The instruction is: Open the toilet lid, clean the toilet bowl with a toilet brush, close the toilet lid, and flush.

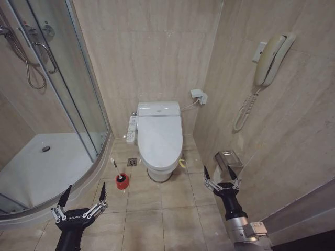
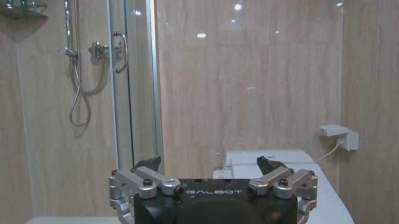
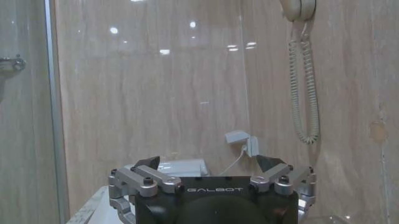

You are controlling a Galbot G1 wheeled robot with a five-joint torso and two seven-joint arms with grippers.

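The toilet lid is a glossy white oval lying shut on the toilet against the back wall. Beneath it only the outer white base of the toilet bowl shows. The toilet brush stands on the floor to the toilet's left, its slim white handle rising from a small red cup. My left gripper hovers open above the tiles near the cup, holding nothing. My right gripper is open too, right of the toilet. The left wrist view shows the left gripper before the lid.
A curved glass shower enclosure with a white shower tray fills the left. A button panel hangs at the toilet's left side. A steel toilet-paper holder and a wall phone are on the right. A floor drain lies beside the brush.
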